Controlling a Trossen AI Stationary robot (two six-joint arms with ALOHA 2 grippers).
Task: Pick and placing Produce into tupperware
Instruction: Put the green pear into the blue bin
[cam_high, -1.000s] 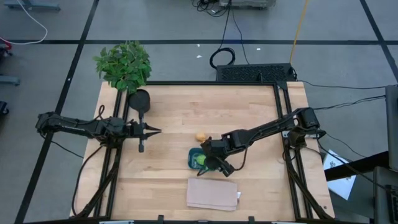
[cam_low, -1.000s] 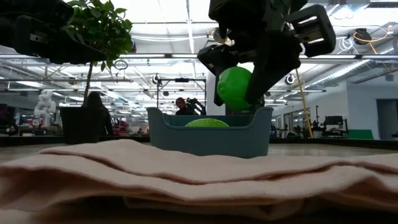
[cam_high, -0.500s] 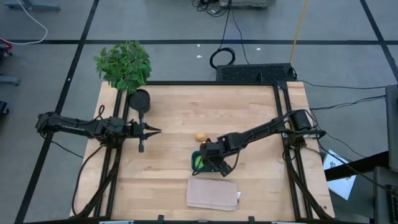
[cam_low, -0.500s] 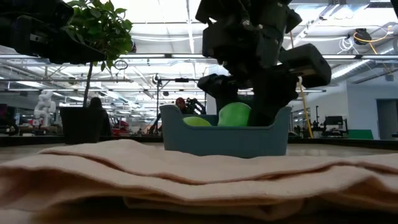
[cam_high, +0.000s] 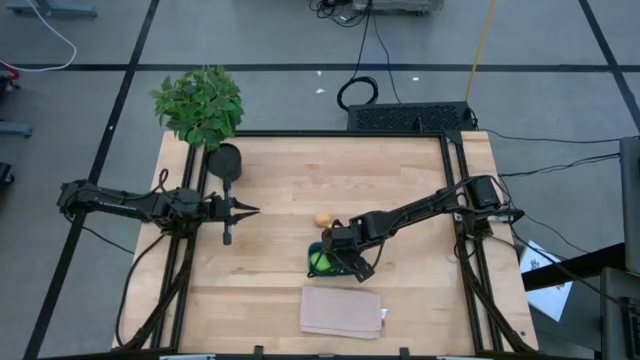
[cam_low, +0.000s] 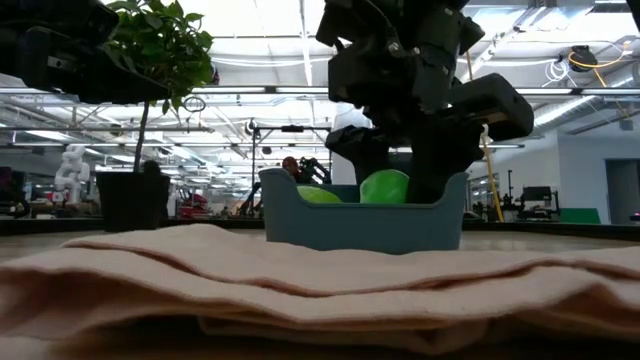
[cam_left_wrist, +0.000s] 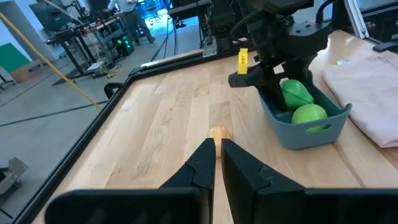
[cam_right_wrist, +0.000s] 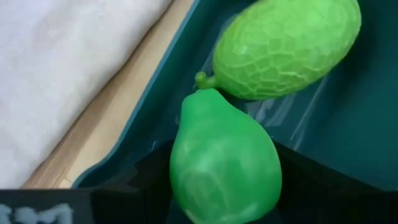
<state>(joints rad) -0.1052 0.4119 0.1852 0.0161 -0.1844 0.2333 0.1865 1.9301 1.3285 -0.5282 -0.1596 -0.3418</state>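
Right gripper (cam_low: 400, 185) lowered into the tupperware (cam_low: 365, 220), jaws clasping a green fruit (cam_right_wrist: 224, 165).

We see the orange-tan piece (cam_high: 323, 219) on the counter just beyond, nearer this arm; left gripper (cam_high: 250, 210) closed, well apart.
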